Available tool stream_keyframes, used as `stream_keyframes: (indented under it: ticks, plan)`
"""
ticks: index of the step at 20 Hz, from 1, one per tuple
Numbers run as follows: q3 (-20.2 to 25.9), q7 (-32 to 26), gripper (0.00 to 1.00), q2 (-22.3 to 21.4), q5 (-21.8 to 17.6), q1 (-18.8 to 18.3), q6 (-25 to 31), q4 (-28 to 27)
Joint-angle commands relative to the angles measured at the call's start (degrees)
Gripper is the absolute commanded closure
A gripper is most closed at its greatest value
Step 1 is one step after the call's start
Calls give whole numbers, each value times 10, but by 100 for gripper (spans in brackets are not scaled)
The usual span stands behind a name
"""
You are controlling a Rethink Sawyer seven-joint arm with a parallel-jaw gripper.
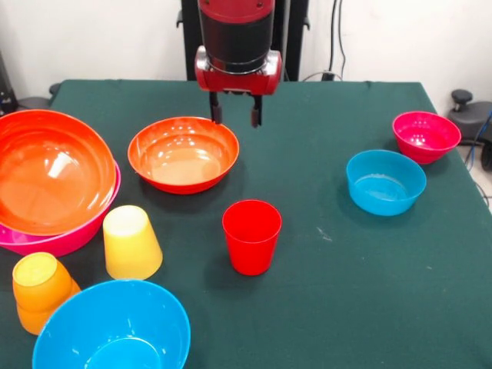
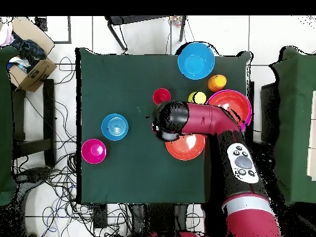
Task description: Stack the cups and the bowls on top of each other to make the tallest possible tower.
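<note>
My gripper (image 1: 235, 117) hangs open and empty just off the near right side of a wide orange-red bowl (image 1: 183, 154). From overhead the arm's head (image 2: 166, 120) covers the gripper and part of that bowl (image 2: 189, 148). A red cup (image 1: 251, 236) stands upright in front of it. A yellow cup (image 1: 131, 242) and an orange cup (image 1: 40, 290) stand upside down at the left. The second orange-red bowl (image 1: 48, 169) sits inside the large pink bowl (image 1: 65, 240). A large blue bowl (image 1: 115, 329) is at the near left. No light blue cup or tower is in view.
A small blue bowl (image 1: 385, 181) and a small magenta bowl (image 1: 425, 136) sit apart at the right of the green table (image 1: 346, 292). Overhead they show at the left, the blue bowl (image 2: 115, 126) and the magenta bowl (image 2: 93, 150). A cardboard box (image 2: 31, 71) lies off the table.
</note>
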Motion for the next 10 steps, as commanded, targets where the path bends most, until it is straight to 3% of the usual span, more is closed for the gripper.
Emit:
stream_keyframes:
  ticks: [1,10]
  plan:
    - [6,57,0,21,8,15,-1,32]
    - [17,70,0,33,11,28,-51,44]
